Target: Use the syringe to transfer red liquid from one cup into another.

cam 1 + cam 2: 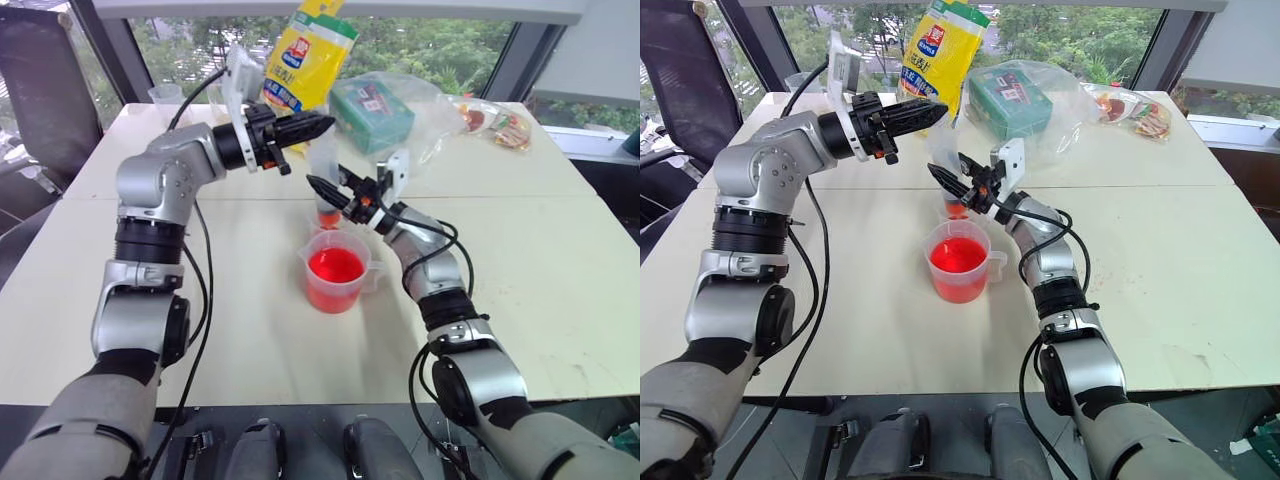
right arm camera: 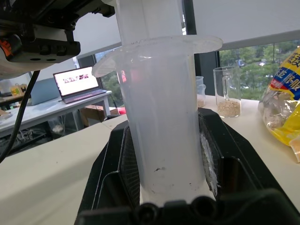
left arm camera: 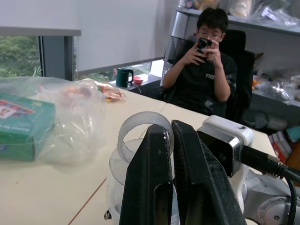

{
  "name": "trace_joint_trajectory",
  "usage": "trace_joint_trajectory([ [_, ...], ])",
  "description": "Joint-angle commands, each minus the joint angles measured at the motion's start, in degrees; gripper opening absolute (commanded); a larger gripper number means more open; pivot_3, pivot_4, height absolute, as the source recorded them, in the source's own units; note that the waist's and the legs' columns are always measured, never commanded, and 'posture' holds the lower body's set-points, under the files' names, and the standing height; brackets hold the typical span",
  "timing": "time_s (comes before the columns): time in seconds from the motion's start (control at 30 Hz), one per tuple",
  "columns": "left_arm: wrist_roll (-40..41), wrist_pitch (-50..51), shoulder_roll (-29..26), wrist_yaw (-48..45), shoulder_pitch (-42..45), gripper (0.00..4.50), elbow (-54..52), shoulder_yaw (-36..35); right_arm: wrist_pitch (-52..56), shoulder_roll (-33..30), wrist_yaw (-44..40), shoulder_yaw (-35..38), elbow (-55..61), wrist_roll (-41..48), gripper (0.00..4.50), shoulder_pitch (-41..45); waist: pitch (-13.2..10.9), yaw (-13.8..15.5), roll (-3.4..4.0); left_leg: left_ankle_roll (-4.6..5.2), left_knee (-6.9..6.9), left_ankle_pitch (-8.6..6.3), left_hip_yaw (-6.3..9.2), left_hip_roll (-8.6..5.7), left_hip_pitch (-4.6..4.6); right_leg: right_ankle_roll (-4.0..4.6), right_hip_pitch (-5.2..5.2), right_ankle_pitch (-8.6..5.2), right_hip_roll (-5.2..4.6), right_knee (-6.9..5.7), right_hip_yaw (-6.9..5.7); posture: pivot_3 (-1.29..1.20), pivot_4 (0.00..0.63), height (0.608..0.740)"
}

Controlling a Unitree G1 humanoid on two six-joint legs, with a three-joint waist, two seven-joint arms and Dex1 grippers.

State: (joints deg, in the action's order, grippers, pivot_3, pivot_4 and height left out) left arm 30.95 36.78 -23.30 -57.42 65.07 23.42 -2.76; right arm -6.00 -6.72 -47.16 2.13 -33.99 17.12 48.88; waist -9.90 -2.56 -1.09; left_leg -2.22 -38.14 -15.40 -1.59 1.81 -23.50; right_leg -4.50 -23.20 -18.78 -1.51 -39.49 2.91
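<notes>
The syringe [image 1: 323, 158] stands upright over the small narrow cup [image 1: 328, 214], its lower end down inside the cup, which holds a little red liquid at the bottom. My right gripper [image 1: 320, 186] is shut on the whitish barrel [image 2: 161, 122], a black pad [image 2: 125, 164] pressing each side. My left gripper [image 1: 327, 123] reaches in level from the left and is shut at the syringe's top, its fingers [image 3: 150, 178] pinching the plunger's ring [image 3: 140, 126]. The wide spouted beaker [image 1: 336, 271], about half full of red liquid, sits just in front of the small cup.
A yellow bag [image 1: 305, 55], a green box in a clear plastic bag [image 1: 372, 110] and a snack packet [image 1: 497, 125] lie at the table's far side. Two clear cups with brownish contents [image 2: 228, 96] stand at the far left. A person [image 3: 206, 65] sits beyond the table's right end.
</notes>
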Motion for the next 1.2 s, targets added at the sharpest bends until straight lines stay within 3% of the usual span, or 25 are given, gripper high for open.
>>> trace_joint_trajectory([
  [0.03, -0.8, 0.5, 1.1, -2.2, -0.4, 0.04, -1.9, 2.5, 0.1, -0.7, 0.4, 1.1, 5.1, 1.5, 1.35, 2.5, 0.0, 0.0, 0.00, 0.00, 0.00, 0.00, 0.00, 0.00, 0.00, 0.00, 0.00, 0.00, 0.00, 0.00, 0.00, 0.00, 0.150, 0.740],
  [0.87, -2.4, 3.3, 2.6, -2.5, -5.5, 0.04, -5.1, 4.3, 8.6, -1.2, 0.8, 2.2, 16.6, 4.1, 1.35, 1.7, 0.0, 0.0, 0.00, 0.06, 0.00, -0.04, 0.00, 0.00, 0.00, 0.00, 0.00, 0.00, 0.00, -0.01, 0.01, 0.00, 0.150, 0.740],
  [1.2, -0.9, 5.0, 0.2, -1.4, -4.2, 0.04, -6.9, 0.8, 9.8, -0.7, 0.2, 1.4, 16.1, 3.5, 1.35, -0.3, 0.0, 0.0, 0.00, 0.07, 0.00, -0.04, 0.01, 0.00, 0.00, 0.00, 0.00, 0.00, 0.00, -0.01, 0.01, 0.00, 0.150, 0.740],
])
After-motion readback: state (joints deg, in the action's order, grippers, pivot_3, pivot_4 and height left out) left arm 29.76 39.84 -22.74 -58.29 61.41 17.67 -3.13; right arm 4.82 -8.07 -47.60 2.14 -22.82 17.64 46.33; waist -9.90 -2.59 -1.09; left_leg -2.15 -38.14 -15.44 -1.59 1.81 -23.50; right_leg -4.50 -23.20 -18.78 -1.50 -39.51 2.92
